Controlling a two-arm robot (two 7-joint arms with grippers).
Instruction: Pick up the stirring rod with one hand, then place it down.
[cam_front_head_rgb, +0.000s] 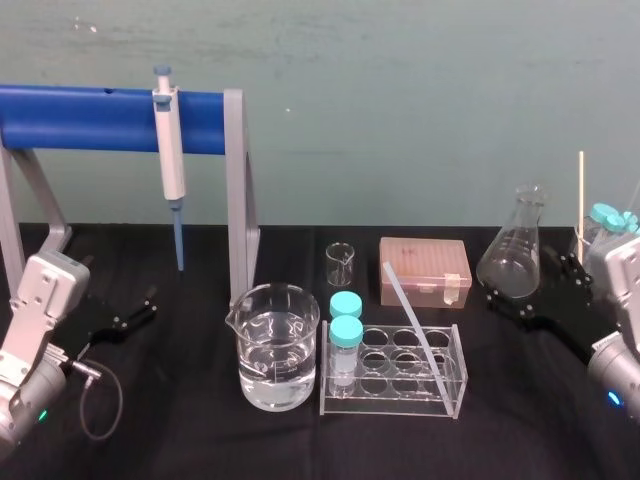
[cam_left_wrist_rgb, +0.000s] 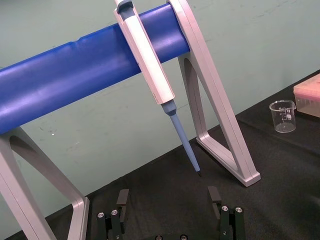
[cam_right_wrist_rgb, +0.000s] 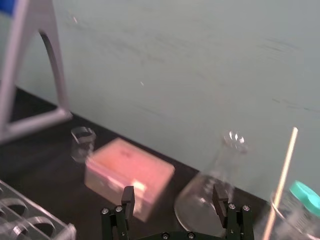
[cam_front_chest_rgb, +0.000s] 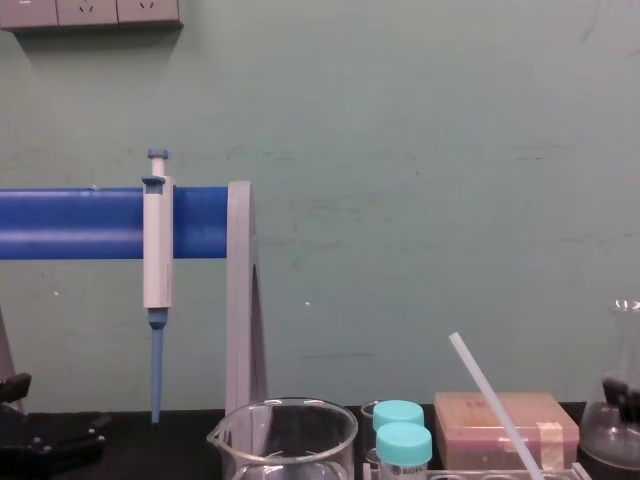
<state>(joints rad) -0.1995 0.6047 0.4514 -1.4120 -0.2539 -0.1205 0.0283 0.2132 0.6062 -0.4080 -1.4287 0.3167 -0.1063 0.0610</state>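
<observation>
- In the left wrist view, the left gripper (cam_left_wrist_rgb: 168, 200) is seen low over the black worktop (cam_left_wrist_rgb: 280, 165). Its fingers (cam_left_wrist_rgb: 122, 197) are spread wide and nothing is held between them. Beyond it, the pipette (cam_left_wrist_rgb: 150, 60) is hung on the blue bar (cam_left_wrist_rgb: 65, 85) of a grey stand, and a small beaker (cam_left_wrist_rgb: 283, 116) is set farther off.
- In the right wrist view, the right gripper (cam_right_wrist_rgb: 173, 197) is likewise seen with its fingers wide apart and empty. A conical flask (cam_right_wrist_rgb: 197, 202) is seen beyond the gap between them, with a pink box (cam_right_wrist_rgb: 130, 177) beside the flask.
- In the head view, the stirring rod (cam_front_head_rgb: 408, 320) is leaned aslant in the clear tube rack (cam_front_head_rgb: 390, 408). Its lower end is lodged in a cell towards the rack's front right, and its upper end is tipped back towards the pink box. Two teal-capped tubes (cam_front_head_rgb: 346, 330) are stood at the rack's left end, and a beaker of water (cam_front_head_rgb: 278, 345) is placed just beside the rack on the left. The left gripper is kept well apart at the left edge, and the right gripper is near the conical flask on the right. The rod is touched by neither.
- In the chest view, the rod's upper part is seen rising tilted in front of the pink box, its top end free and leaning left.
</observation>
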